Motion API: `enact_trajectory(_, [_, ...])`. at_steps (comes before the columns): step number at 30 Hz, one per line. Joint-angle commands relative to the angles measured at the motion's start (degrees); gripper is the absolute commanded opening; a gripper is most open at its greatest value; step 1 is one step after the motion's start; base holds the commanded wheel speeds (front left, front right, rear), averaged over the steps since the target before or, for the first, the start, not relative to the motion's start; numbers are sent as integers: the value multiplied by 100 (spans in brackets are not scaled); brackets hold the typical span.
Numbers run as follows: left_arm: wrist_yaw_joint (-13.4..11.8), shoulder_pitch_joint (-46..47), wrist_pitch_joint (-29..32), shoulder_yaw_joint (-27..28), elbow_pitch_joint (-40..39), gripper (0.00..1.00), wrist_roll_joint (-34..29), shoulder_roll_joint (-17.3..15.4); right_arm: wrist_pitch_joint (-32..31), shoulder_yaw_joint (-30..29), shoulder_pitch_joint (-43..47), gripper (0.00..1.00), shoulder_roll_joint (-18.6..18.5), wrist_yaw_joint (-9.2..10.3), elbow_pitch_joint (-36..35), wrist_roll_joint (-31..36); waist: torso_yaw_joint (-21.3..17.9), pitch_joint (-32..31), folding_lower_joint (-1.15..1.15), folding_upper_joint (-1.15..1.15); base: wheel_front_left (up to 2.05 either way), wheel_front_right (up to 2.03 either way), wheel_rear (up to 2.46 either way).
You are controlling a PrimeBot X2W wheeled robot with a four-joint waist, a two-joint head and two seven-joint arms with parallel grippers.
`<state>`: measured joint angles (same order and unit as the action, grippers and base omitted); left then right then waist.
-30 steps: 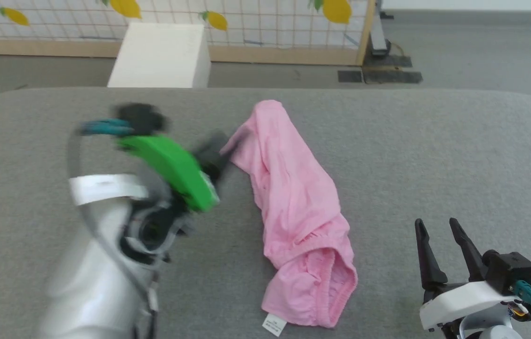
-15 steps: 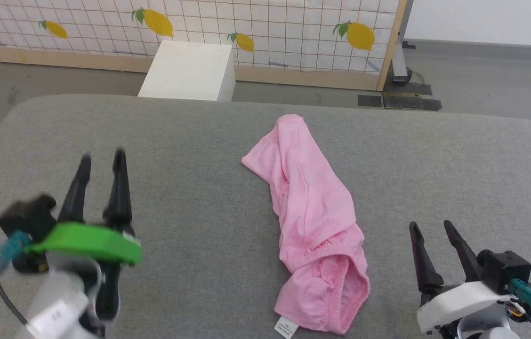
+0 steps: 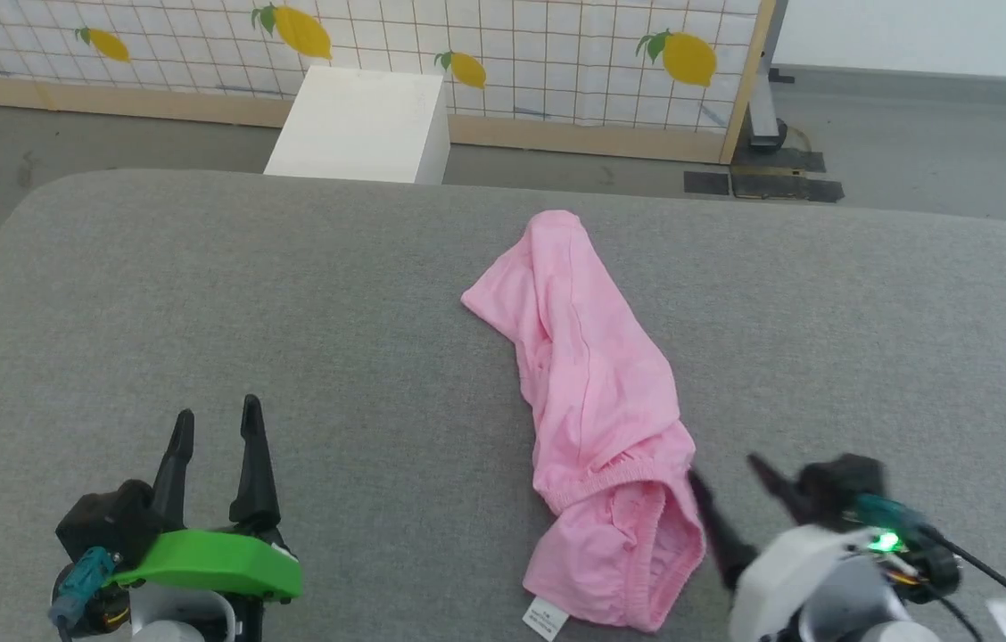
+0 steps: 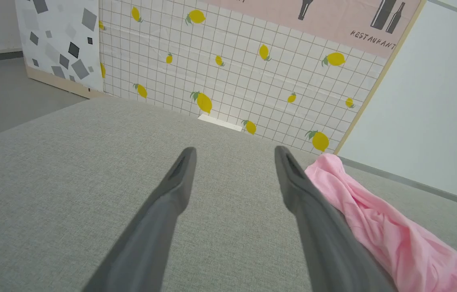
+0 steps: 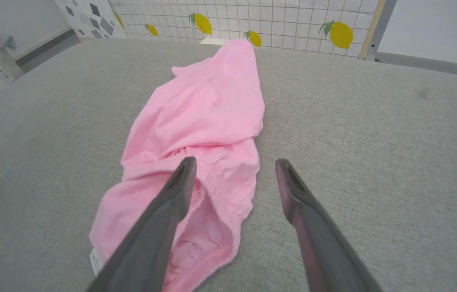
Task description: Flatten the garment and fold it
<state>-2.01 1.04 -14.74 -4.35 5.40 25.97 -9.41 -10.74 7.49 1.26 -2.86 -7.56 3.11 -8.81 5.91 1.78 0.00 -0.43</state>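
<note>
Pink fabric shorts (image 3: 597,419) lie on roomy grey cloth tabletop (image 3: 289,312); our left gripper (image 3: 218,407) gapes well apart, right gripper (image 3: 721,465) gapes, finger (image 5: 163,215) over waistband (image 5: 220,182) in wrist view.

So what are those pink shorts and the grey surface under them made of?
The pink shorts look like a thin, soft, matte knit, maybe cotton jersey: they wrinkle loosely and gather at the waist. The grey surface looks like coarse woven upholstery cloth, going by its flecked weave in the wrist views.
</note>
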Motion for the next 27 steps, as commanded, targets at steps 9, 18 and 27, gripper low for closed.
enact_trajectory(9, [213, 53, -25, 207, -30, 100, -314, 259, -1579, 413, -465, 100, -1, 8, -57, 617, 183, 229, 0, 43, 0, 0, 0])
enact_trajectory(18, [433, 199, -26, 456, 95, 100, -341, 469, -1424, 423, -1109, 0, -1, 8, 697, 715, 357, 462, 0, 43, 0, 0, 0])
enact_trajectory(27, [534, 182, -26, 669, 154, 100, -417, 571, -1093, -1157, -1149, 0, -1, 8, 338, 77, 257, 431, 0, 43, 0, 0, 0])
